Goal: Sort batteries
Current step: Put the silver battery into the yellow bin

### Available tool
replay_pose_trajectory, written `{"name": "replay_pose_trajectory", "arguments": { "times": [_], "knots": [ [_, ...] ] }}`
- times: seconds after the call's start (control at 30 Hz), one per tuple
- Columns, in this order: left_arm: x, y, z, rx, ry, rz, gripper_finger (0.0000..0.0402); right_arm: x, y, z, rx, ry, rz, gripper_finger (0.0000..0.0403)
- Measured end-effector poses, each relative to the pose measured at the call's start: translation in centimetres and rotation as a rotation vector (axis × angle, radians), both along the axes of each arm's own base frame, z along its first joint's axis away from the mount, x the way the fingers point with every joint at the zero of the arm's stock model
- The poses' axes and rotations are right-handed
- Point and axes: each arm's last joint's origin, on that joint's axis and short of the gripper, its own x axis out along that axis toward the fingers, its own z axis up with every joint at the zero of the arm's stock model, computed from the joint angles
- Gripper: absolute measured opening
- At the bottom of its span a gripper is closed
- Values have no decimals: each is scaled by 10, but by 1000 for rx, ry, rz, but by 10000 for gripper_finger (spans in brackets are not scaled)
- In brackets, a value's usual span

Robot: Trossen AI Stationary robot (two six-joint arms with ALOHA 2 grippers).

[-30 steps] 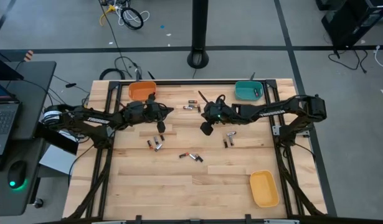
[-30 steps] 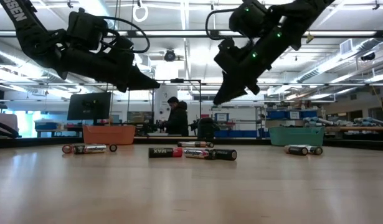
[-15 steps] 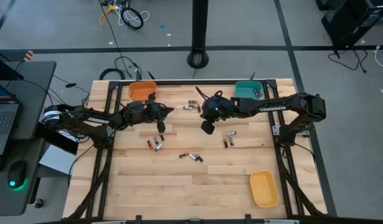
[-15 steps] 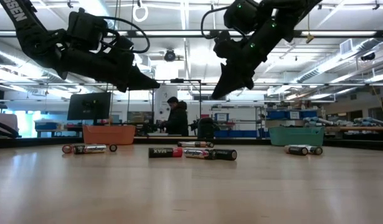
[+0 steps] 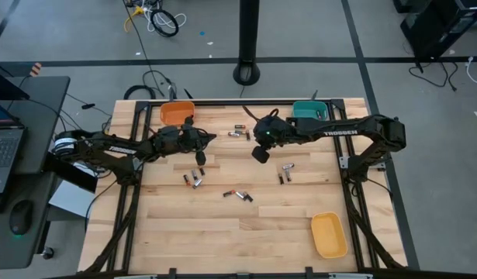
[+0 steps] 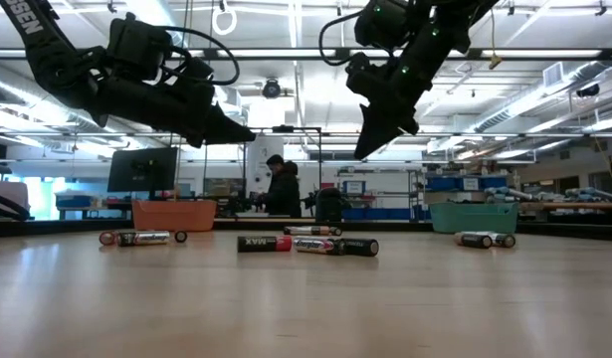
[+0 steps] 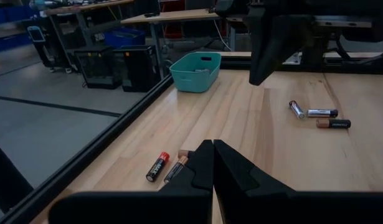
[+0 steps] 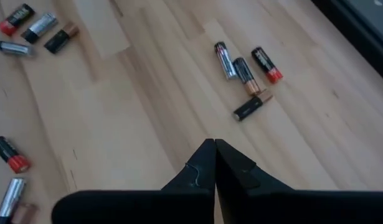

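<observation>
Small batteries lie on their sides in loose groups on the wooden table: near the far edge [image 5: 238, 132], left of centre [image 5: 195, 179], at centre [image 5: 238, 194] and right of centre [image 5: 285, 171]. My left gripper [image 5: 212, 137] hangs shut above the table, just left of the far group, whose cells [image 7: 167, 167] show past its fingertips [image 7: 213, 163]. My right gripper [image 5: 259, 154] is also shut, raised over the table's middle and pointing steeply down [image 6: 364, 155]. It sees several batteries [image 8: 247, 71] below it. Neither gripper holds anything visible.
An orange bin [image 5: 177, 113] and a teal bin [image 5: 309, 113] stand at the far edge, and a yellow bin [image 5: 329, 234] sits near the right near corner. Bare wood fills the near half of the table. A person stands far behind in the room [image 6: 283, 187].
My right gripper has risen a little, shifted slightly toward the far edge and tipped to point more steeply down. It has stayed shut. The batteries have not moved.
</observation>
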Motion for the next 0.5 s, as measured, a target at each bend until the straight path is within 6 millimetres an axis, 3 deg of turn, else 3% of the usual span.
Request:
{"name": "replay_pose_trajectory", "arguments": {
  "times": [0.13, 0.37, 0.5],
  "knots": [
    [0, 0, 0, -1, 0, 0, 12, 0, 0, -4, 24, -38, -51, 14],
    [0, 0, -1, -6, 13, 1, 12, -7, 1, -36, 60, -132, -137, 23],
    [0, 0, -2, -6, 15, 1, 12, -9, 0, -43, 26, -182, -207, 22]
  ]
}}
